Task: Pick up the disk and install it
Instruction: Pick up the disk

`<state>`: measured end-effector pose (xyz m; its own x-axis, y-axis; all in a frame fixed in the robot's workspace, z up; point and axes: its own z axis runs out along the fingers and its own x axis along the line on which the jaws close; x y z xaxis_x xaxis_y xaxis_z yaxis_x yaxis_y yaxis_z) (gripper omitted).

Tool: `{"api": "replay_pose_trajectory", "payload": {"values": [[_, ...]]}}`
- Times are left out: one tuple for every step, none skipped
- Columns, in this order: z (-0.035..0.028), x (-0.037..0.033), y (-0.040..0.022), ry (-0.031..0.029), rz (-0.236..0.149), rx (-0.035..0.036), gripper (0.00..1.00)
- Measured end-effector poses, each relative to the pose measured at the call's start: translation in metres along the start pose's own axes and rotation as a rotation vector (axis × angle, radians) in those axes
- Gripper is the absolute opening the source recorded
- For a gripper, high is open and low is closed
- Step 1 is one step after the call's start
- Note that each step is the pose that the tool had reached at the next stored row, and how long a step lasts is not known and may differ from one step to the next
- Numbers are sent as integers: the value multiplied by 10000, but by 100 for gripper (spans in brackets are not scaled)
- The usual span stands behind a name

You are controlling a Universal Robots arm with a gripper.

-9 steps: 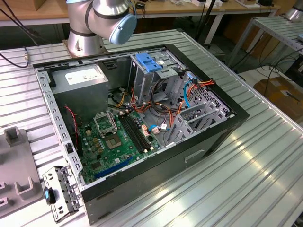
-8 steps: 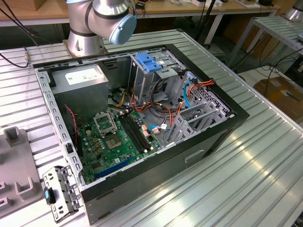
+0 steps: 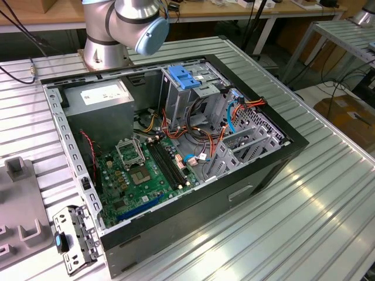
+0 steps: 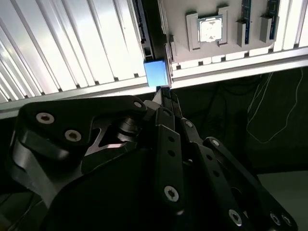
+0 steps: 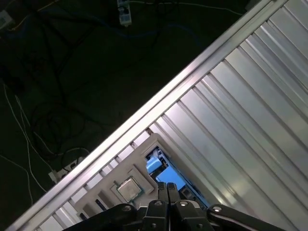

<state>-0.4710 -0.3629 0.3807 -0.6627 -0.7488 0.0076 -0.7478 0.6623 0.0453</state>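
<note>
In the second wrist view the gripper (image 4: 162,95) looks pinched closed on nothing, tips just beside the blue-ended disk (image 4: 156,73) at the table (image 4: 72,48) edge.

The black computer case (image 3: 176,229) lies open on the ribbed aluminium table (image 3: 328,205), green motherboard (image 3: 146,175) exposed. The grey power supply (image 3: 99,96) sits toward the exterior view's left of a blue plastic bracket (image 3: 184,78) atop the grey drive bay (image 3: 176,104). In both wrist views a square processor chip (image 4: 210,29) (image 5: 128,189) rests in a pale grey tray (image 4: 179,26) (image 5: 137,169).
</note>
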Motion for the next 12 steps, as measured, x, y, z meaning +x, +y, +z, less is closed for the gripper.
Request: {"api": "replay_pose_trajectory", "payload": {"values": [[0,0,0,6,-127,1,14],[0,0,0,12,-252,2,14],[0,0,0,20,-430,4,14],[0,0,0,27,-593,5,14],[0,0,0,33,-705,5,14],[0,0,0,39,-865,7,14],[0,0,0,45,-991,8,14],[0,0,0,52,-1128,9,14],[0,0,0,57,-1249,10,14],[0,0,0,62,-1367,11,14],[0,0,0,68,-1485,11,14],[0,0,0,72,-1584,12,14]]}}
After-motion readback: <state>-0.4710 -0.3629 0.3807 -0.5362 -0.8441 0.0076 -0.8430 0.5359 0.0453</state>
